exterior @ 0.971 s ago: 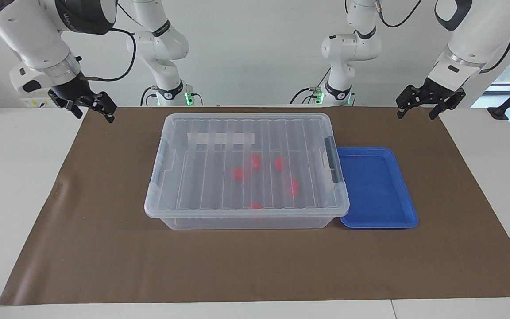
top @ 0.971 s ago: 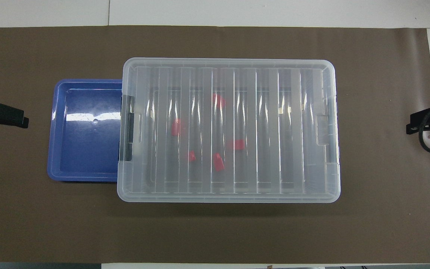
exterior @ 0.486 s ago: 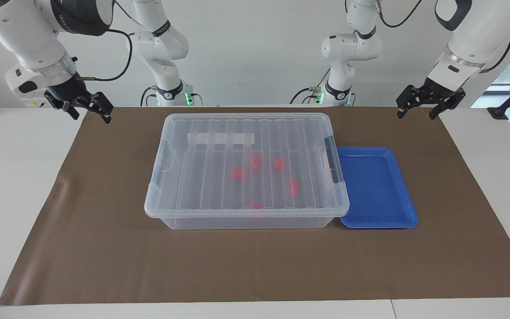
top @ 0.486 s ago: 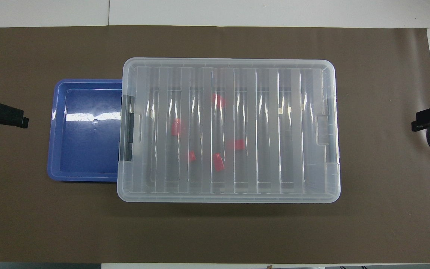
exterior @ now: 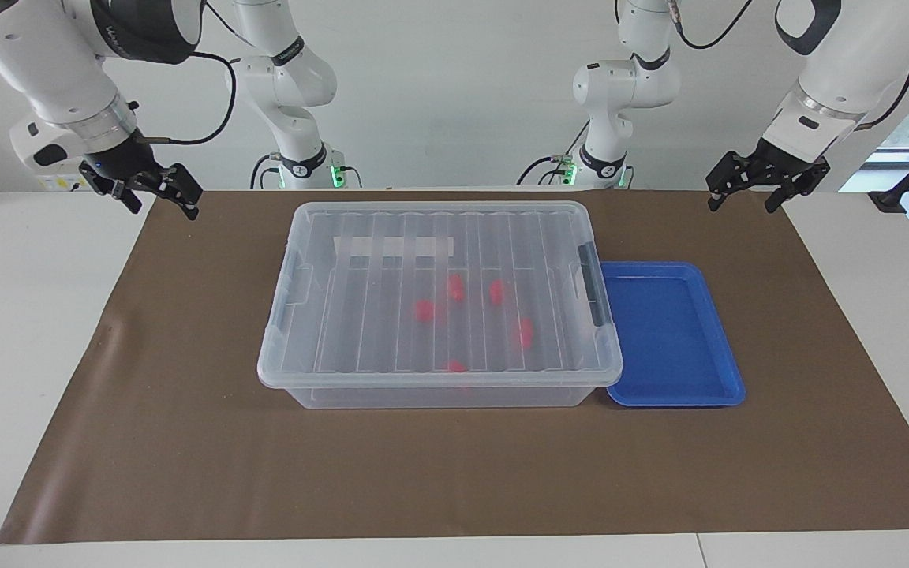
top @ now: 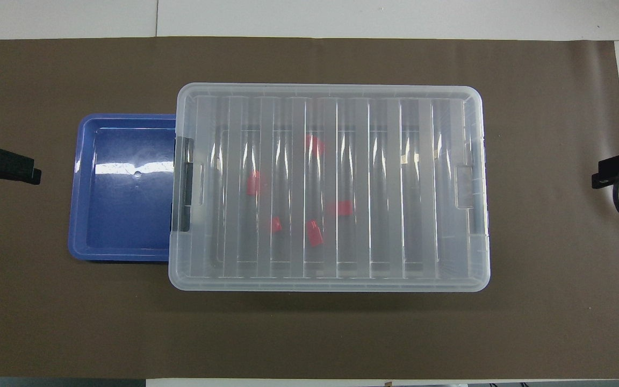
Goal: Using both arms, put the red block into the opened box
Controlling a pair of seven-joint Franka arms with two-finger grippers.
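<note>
The clear box (exterior: pixel 439 379) (top: pixel 476 161) stands mid-table with its ribbed lid lying on top. Through the lid I see several red blocks, among them one (exterior: pixel 424 310), another (exterior: pixel 525 332) and one (top: pixel 314 233). My left gripper (exterior: pixel 741 203) (top: pixel 19 167) hangs open and empty over the brown mat's edge at the left arm's end. Open and empty too, my right gripper (exterior: pixel 166 207) (top: pixel 605 177) hangs over the mat's edge at the right arm's end. Both are well apart from the box.
A shallow blue tray (exterior: pixel 719 347) (top: pixel 81 215) with nothing in it lies against the box at the left arm's end. A black latch (exterior: pixel 592 288) sits on that end of the box. The brown mat (exterior: pixel 454 473) covers the table.
My right gripper drew back a little toward its end of the table, then held still. The left arm, the box and the blocks have not moved.
</note>
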